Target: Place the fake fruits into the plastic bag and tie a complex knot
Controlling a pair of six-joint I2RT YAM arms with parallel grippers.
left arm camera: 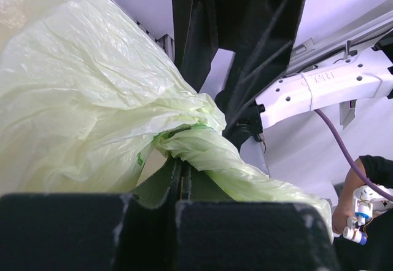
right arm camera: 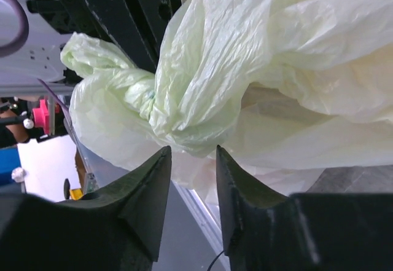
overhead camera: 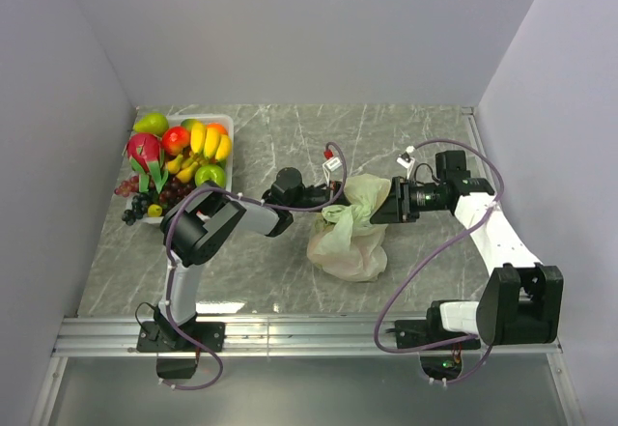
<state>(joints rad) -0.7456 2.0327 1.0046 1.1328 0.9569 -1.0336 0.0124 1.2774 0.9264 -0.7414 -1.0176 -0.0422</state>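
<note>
- Both arm bases are bolted at the near edge of the table point(overhead camera: 290, 141), a grey marbled surface. The left arm reaches inward to the right and the right arm inward to the left.
- The plastic bag point(overhead camera: 352, 242) lies near the middle of the table, between the two arms. Its body is slumped on the surface and its upper part is drawn up toward the grippers. Its contents cannot be made out.
- The left gripper point(overhead camera: 331, 201) is at the bag's upper left. In the left wrist view its fingers point(left arm camera: 161, 182) are pressed together, and a twisted rope of the pale-green film point(left arm camera: 80, 99) comes out from between them. This is a firm pinch on the bag.
- The right gripper point(overhead camera: 383, 204) is at the bag's upper right, facing the left one. In the right wrist view its fingertips point(right arm camera: 156, 179) stand partly apart. The bag's bunched, twisted neck point(right arm camera: 245, 56) hangs just beyond the tips, and nothing is clamped between them.
- Whether that twisted neck amounts to a tied knot cannot be determined.
- The fake fruits point(overhead camera: 183, 156) are at the far left, well apart from the bag. They are heaped in a clear tray point(overhead camera: 232, 134).
- The heap includes a pink dragonfruit, a red apple, yellow bananas and a green apple. Dark grapes sit at the tray's near left corner.
</note>
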